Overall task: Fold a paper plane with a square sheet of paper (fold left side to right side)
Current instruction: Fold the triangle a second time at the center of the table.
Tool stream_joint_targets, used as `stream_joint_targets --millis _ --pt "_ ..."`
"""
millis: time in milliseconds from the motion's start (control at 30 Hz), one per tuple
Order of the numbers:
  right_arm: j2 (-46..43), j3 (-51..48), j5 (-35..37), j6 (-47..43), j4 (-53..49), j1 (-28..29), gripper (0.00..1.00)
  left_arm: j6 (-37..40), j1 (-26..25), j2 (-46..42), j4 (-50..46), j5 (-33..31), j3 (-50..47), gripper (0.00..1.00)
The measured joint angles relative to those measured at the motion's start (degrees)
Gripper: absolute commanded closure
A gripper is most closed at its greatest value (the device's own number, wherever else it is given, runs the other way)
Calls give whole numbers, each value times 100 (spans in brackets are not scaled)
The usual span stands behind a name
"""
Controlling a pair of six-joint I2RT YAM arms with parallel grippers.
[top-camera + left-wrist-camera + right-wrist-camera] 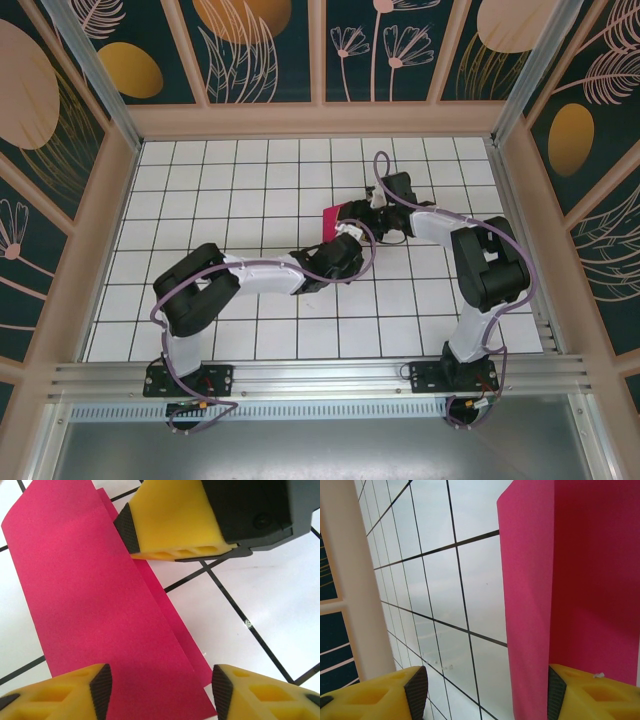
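The square sheet of paper (333, 218) lies on the tiled floor, folded over into a long magenta strip rather than a pointed plane. In the left wrist view the paper (90, 605) shows two layers, the upper edge set back a little from the lower one. My left gripper (160, 685) hovers open over the strip's near end, one finger on each side. In the top view the left gripper (347, 246) sits just below the paper. My right gripper (372, 212) is at the paper's right side, open (485, 690). One of its fingers (170, 520) rests on the paper's edge (580, 580).
The white tiled floor (250, 180) with black grid lines stretches left and forward of the paper. Wooden-framed patterned walls (110, 180) close in the sides and back. A metal rail (320, 375) carries both arm bases at the near edge.
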Motion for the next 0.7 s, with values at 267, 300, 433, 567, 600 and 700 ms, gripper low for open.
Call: stream_joint_targets --millis 267,300,433,567,600,700 --pt "70 66 0 -2 -2 0 36 105 0 -122 -87 -79 -39 71" --pt "74 66 2 -2 -7 0 36 120 0 -149 -90 -94 -39 74" --pt "83 74 2 -20 -48 0 36 149 -2 -208 -90 -173 -39 81" --pt "85 94 2 -28 -116 0 36 155 -2 -208 -111 -197 -37 91" --pt "85 98 2 -31 -114 0 36 164 -2 -208 -120 -195 -37 93" --pt "96 118 2 -44 -133 0 35 168 0 -208 -133 -195 -37 97"
